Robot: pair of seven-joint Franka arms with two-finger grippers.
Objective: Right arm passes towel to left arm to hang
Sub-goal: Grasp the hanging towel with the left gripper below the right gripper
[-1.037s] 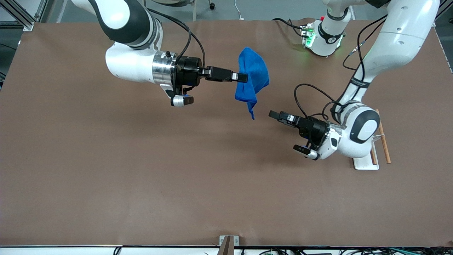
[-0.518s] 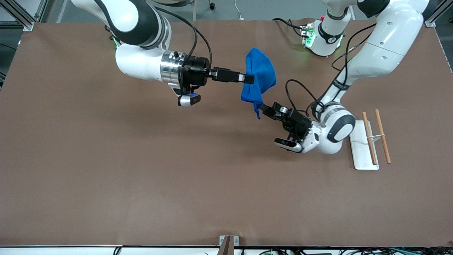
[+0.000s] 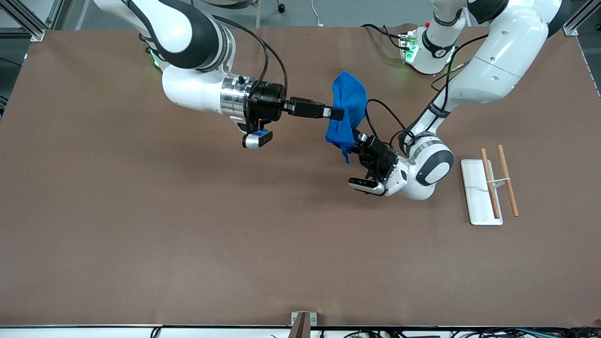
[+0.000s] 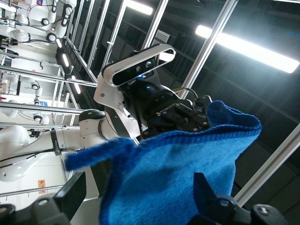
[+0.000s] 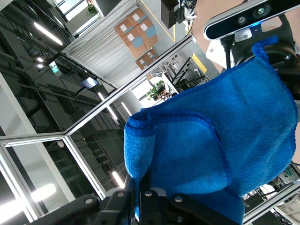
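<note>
Between left hand's (image 3: 355, 141) fingers, towel (image 3: 348, 105)

Your front view looks down from high across the table (image 3: 141, 244), facing both bases; each wrist view sits close, angled up toward ceiling lights; both share the towel (image 4: 173, 178) (image 5: 220, 140) (image 3: 348, 110), each catching the other arm's camera.

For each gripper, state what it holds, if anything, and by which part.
The right gripper is shut on the towel, pinching a bunched fold near its middle. The left gripper is open, its fingers either side of the towel's hanging lower end, holding nothing yet.
</note>
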